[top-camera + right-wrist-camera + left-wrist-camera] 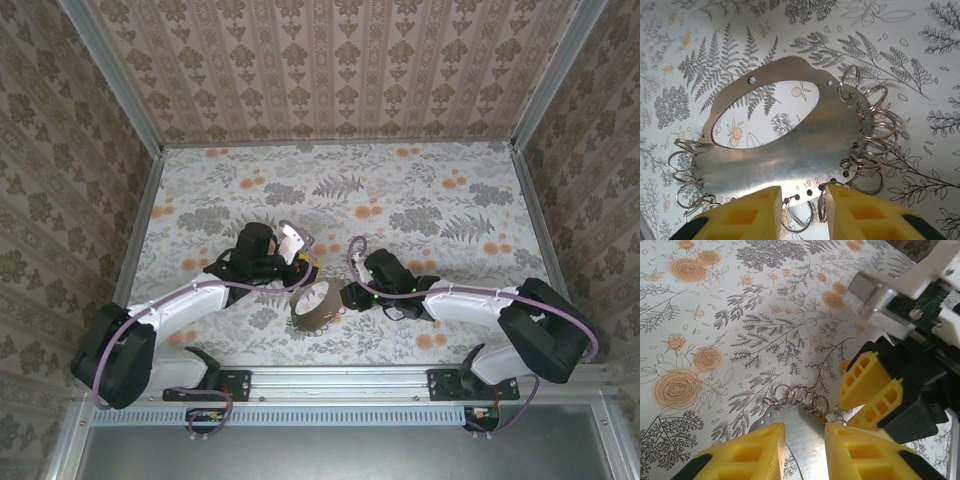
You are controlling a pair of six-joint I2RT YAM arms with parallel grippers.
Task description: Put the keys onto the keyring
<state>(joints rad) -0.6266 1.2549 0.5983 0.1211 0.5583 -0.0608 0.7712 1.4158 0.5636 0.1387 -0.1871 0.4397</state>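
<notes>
So my arms: left arm (175,300) and right arm (465,300) are white tubes with chunky black joints, a purple cable (352,252) looping along each. Fingers (752,455) are bright yellow hollow-celled wedges on black mounts, with several silver screws (914,314) near a white bracket (922,277).

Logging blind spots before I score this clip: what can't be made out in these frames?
Right wrist: the right claw pads hide the lower edge of the metal plate and some stamped numbers. Whether it grips is unclear.
Left wrist: the left claw pads cover most of the plate. Its grip is unclear too.
Top external: the plate reads as a brownish loop, and its split rings are too small to separate.
</notes>
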